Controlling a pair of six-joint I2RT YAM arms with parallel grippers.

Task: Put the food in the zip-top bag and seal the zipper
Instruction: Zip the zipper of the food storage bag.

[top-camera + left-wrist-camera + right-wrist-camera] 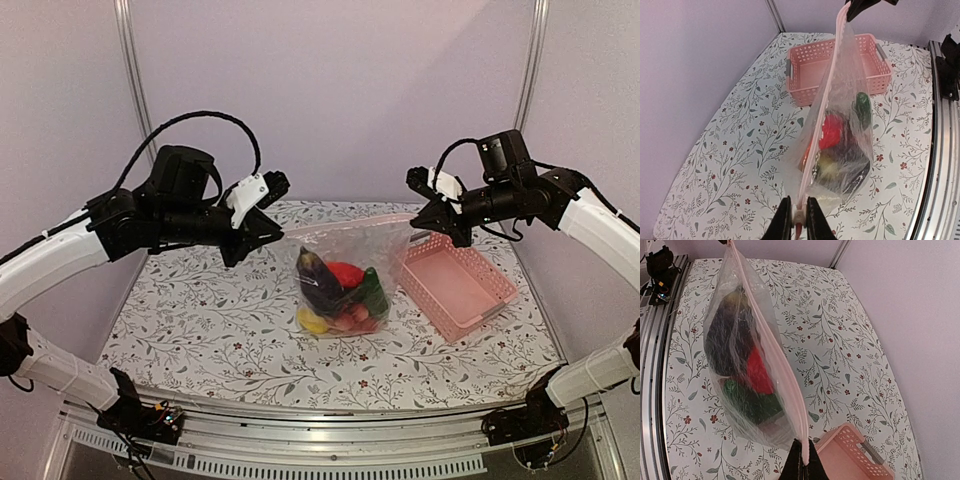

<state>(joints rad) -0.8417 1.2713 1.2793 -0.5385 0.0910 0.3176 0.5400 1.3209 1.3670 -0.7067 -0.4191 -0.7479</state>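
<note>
Above the middle of the table [200,320], the zip-top bag [345,270] is held hanging between the two arms. The food [340,290] is seen packed in its lower part. No piece is seen outside it, so the filling is judged done. The zipper [821,115] is stretched taut along the top. One end is pinched in the narrowly closed left gripper [799,215], the other in the tightly closed right gripper [802,460]. The strip looks pressed together along its length, but a full seal cannot be confirmed, so a last check is judged to remain. The pink basket [455,285] is set just beside the bag.
</note>
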